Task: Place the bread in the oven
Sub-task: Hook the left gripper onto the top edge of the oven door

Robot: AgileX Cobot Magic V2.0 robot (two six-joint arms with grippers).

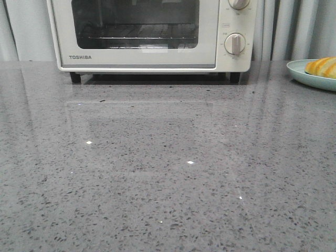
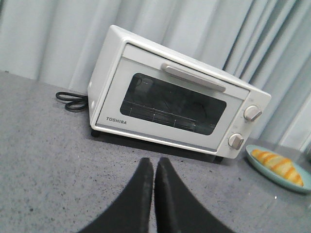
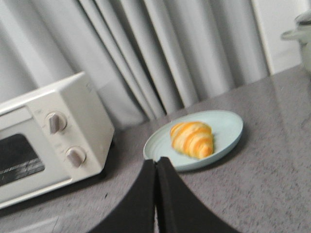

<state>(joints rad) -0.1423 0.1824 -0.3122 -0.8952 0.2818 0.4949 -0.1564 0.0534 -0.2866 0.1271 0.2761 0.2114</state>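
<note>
Nothing has been started yet, by the look of it: the oven (image 1: 149,32) stands at the back of the grey counter (image 1: 168,173) with its glass door shut, and the bread (image 3: 192,139) lies on a pale blue plate (image 3: 228,127) off to the oven's right, near the knob side but apart from it. The first step is most likely the door, and the left gripper (image 2: 154,167) is the one facing it — its fingers are pressed together with nothing between them, well short of the oven. To do this well it should open first, then come at the long handle (image 2: 193,76) along the top edge of the door from the front, grip it near the middle and pull down and outward in an arc, so the door swings on its hinge rather than dragging the whole oven forward (it sits only on small feet). The right gripper (image 3: 155,167) is likewise closed and empty, aimed toward the plate; it can wait until the door is down. As for what holds what — the plate carries the one striped roll and nothing else, lying toward its middle, and through the oven's window only a bare wire rack (image 2: 160,114) shows.
</note>
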